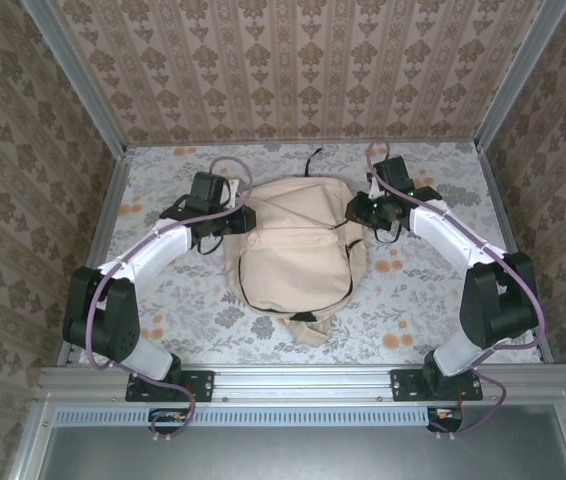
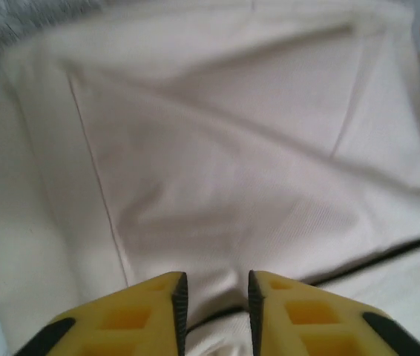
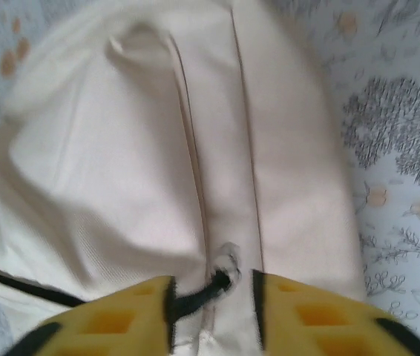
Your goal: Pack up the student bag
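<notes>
At the student bag's [image 1: 293,255] nine and three o'clock, left gripper [image 2: 215,285] and right gripper [image 3: 214,289] sit narrowly parted, empty; unzipping likely needs the zipper pull [image 3: 194,302] pinched.

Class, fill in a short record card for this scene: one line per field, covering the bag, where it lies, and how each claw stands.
Main item: beige bag
Position: lying flat in the middle of the floral table
Top loop: black loop at the bag's far end
Left claw: at the bag's left side, jaws apart over a black-edged seam
Right claw: at the bag's right side, jaws apart, a black cord lying between them
Held: nothing clearly gripped
</notes>
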Robot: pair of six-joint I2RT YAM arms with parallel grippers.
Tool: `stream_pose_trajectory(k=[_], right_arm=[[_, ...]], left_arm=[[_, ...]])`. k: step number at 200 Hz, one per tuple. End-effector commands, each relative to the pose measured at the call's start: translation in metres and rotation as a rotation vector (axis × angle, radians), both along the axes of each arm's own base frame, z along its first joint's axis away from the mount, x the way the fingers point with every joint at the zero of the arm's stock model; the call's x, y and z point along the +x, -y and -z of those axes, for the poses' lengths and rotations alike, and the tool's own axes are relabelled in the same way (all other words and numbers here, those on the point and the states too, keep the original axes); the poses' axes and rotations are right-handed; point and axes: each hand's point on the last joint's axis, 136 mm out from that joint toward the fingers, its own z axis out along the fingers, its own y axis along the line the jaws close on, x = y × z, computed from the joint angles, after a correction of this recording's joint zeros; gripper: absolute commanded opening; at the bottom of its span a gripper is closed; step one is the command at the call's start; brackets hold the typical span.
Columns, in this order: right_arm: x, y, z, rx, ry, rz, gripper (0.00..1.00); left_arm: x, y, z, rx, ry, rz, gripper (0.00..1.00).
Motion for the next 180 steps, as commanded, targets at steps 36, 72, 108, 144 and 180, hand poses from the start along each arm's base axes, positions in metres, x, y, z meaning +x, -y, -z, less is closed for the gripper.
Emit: stream_pose_trajectory(k=[36, 72, 108, 144, 180], right_arm=[[0.002, 0.043, -0.067, -0.172, 0.233, 0.093, 0.92], [-0.011, 0.105, -0.092, -0.399, 0.372, 0.276, 1.0], [-0.029, 0.158, -0.091, -0.598, 0.447, 0.46, 1.0], [-0.042, 0.184, -0.055, -0.726, 0.47, 0.531, 0.99], [-0.049, 0.182, -0.004, -0.752, 0.518, 0.478, 1.0]], left_arm=[[0.011, -0.057, -0.037, 0.111, 0.056, -0.189, 0.71], [0.003, -0.127, -0.05, 0.244, 0.136, -0.394, 1.0], [-0.011, -0.198, -0.048, 0.35, 0.225, -0.62, 1.0], [-0.031, -0.26, -0.01, 0.38, 0.176, -0.827, 1.0], [-0.039, -0.284, 0.014, 0.479, 0.23, -0.864, 1.0]])
